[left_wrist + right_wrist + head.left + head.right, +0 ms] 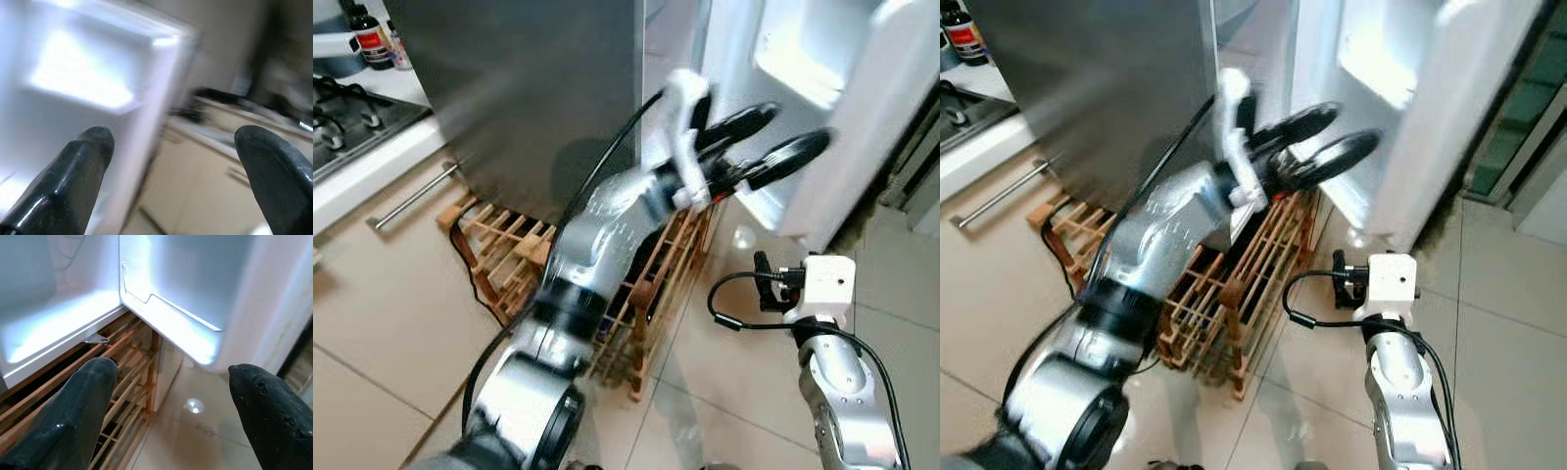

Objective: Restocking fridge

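Pale floor tiles (pixel 372 323) spread out underfoot, and rising above them is the fridge (pixel 538 88), its grey steel side facing us and its white door (pixel 822 108) swung wide open to the robot's right. Up goes the left arm, reaching across toward that opening. The left end effector (pixel 773 137) is released, both black fingers spread apart with nothing between them, hanging just in front of the inner face of the door near its lower shelf. From the left wrist view the fingertips (pixel 93 147) frame the bright white door panel and its edge, though the picture is blurred, so contact cannot be judged.

Lower down, the right end effector (pixel 171 396) is also released, fingers wide and empty, held low above the tiles and below the fridge. Its wrist camera looks up at the lit white interior and the bottom corner of the door. Under the fridge, right at its base, is a wooden rack (pixel 646 284) of slats, standing on the tiles between the two arms.

Off on the robot's left, a table (pixel 372 147) carries a dark stove top (pixel 342 117), with a red-labelled bottle (pixel 372 39) at the back and a metal handle (pixel 416 196) on the cabinet front below.
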Controlling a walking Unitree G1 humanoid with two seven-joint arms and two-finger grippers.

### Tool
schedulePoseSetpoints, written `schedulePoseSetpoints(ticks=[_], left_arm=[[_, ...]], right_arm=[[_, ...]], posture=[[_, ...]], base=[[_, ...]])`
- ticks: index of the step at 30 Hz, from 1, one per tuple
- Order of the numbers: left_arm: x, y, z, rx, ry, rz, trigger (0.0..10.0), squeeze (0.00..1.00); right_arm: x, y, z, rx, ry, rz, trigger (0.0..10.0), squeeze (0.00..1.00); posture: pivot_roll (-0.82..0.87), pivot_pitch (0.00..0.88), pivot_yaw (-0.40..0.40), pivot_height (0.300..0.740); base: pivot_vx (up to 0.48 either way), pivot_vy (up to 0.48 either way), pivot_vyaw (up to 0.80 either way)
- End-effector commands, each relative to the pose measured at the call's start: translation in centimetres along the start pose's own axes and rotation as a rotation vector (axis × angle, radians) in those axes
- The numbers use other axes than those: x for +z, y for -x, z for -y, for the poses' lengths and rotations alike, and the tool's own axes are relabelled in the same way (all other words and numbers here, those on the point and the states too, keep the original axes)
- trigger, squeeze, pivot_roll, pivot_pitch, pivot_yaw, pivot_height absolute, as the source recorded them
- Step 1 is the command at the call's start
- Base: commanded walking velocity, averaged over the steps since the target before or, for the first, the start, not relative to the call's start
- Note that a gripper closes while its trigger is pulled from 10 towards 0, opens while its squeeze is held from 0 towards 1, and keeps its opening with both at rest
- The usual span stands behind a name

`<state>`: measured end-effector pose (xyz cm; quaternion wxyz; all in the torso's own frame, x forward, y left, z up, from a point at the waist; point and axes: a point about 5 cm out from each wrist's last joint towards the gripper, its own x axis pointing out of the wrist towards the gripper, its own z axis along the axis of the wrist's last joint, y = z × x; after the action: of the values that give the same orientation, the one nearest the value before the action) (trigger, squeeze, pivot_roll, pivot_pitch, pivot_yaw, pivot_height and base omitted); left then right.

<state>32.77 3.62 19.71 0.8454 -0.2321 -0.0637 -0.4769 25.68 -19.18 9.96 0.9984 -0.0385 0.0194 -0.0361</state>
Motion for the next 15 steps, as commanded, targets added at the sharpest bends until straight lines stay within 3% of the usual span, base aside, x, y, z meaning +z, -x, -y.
schedulePoseSetpoints(ticks=[1,4,5,7,8,11,14,15], left_arm=[[2.2,1.5,-1.1,0.083,-0.063,0.057,10.0,0.0],[4.1,7.2,-4.0,0.285,-0.098,0.133,10.0,0.0],[4.1,7.2,-4.0,0.285,-0.098,0.133,10.0,0.0],[4.6,13.9,-5.7,0.509,-0.222,0.097,10.0,0.0],[4.4,15.5,-6.0,0.59,-0.243,0.078,10.0,0.0],[3.4,18.2,-6.2,0.785,-0.271,0.049,10.0,0.0],[2.3,18.9,-6.1,0.929,-0.254,0.047,10.0,0.0],[2.3,18.9,-6.1,0.929,-0.254,0.047,10.0,0.0]], right_arm=[[-0.3,-0.2,0.2,-0.01,-0.02,-0.021,10.0,0.0],[0.1,-1.2,0.0,0.004,-0.022,-0.005,10.0,0.0],[0.1,-1.2,0.0,0.004,-0.022,-0.005,10.0,0.0],[0.7,-2.6,-0.1,0.014,-0.026,0.008,10.0,0.0],[0.9,-3.0,-0.3,0.026,-0.028,0.012,10.0,0.0],[1.3,-4.1,-1.0,0.058,-0.03,0.019,10.0,0.0],[1.9,-5.1,-2.0,0.085,-0.042,0.034,10.0,0.0],[1.9,-5.1,-2.0,0.085,-0.042,0.034,10.0,0.0]], posture=[[-0.19,0.0,0.039,0.74],[-0.14,0.0,0.025,0.74],[-0.14,0.0,0.025,0.74],[-0.09,0.0,0.005,0.74],[-0.07,0.0,-0.001,0.74],[-0.05,0.0,-0.009,0.74],[-0.04,0.0,-0.009,0.74],[-0.04,0.0,-0.009,0.74]], base=[[0.0,0.0,0.0],[0.0,0.0,0.0],[0.0,0.0,0.0],[0.0,0.0,0.0],[0.0,0.0,0.0],[0.0,-0.096,0.5],[0.0,-0.416,0.7],[0.0,-0.48,0.68]])
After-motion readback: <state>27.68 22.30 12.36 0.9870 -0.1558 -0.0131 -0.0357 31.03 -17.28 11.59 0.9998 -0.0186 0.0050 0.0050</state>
